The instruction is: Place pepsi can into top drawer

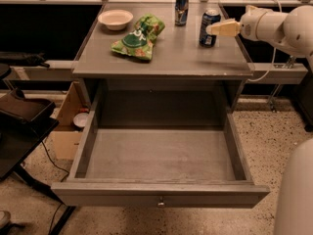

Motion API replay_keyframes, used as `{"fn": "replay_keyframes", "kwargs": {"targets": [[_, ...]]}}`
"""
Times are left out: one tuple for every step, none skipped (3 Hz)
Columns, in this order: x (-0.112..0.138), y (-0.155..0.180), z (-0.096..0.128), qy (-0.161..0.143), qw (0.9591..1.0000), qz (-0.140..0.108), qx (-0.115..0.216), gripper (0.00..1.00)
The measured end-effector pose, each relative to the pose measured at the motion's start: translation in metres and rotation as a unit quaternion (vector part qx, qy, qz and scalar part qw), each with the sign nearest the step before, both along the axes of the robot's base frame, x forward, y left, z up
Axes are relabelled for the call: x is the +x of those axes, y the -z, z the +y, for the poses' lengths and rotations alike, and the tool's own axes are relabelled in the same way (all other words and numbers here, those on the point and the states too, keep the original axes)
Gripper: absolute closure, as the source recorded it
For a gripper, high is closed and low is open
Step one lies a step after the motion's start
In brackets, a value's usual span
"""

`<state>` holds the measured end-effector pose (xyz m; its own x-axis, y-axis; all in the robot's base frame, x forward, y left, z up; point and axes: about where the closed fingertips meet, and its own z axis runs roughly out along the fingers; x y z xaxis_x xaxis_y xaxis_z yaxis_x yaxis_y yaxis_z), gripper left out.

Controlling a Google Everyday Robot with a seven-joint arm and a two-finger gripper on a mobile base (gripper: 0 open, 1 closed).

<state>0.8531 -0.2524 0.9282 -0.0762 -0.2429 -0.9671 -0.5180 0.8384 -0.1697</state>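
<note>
The pepsi can (209, 28) is dark blue with a silver top and stands upright on the right side of the grey cabinet top (161, 58). My gripper (218, 29) reaches in from the right at the height of the can's upper half, and its cream tip overlaps the can's right side. The top drawer (161, 153) is pulled fully out below the cabinet top. It is wide, shallow and empty, and a small round knob (160, 201) sits on its front.
A taller slim blue-and-silver can (182, 8) stands at the back, left of the pepsi can. A green chip bag (138, 36) and a pale bowl (115, 19) lie on the left half. A cardboard box (66, 126) and a black chair (24, 111) stand to the left. My pale body (296, 195) fills the lower right.
</note>
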Motion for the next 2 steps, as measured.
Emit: {"fn": "replay_keyframes", "kwargs": {"targets": [[0.027,0.001,-0.013,0.028,0.9994,-0.005,0.017,0.00],[0.049,0.009,0.003,0.028,0.9982,-0.005,0.053,0.00]]}}
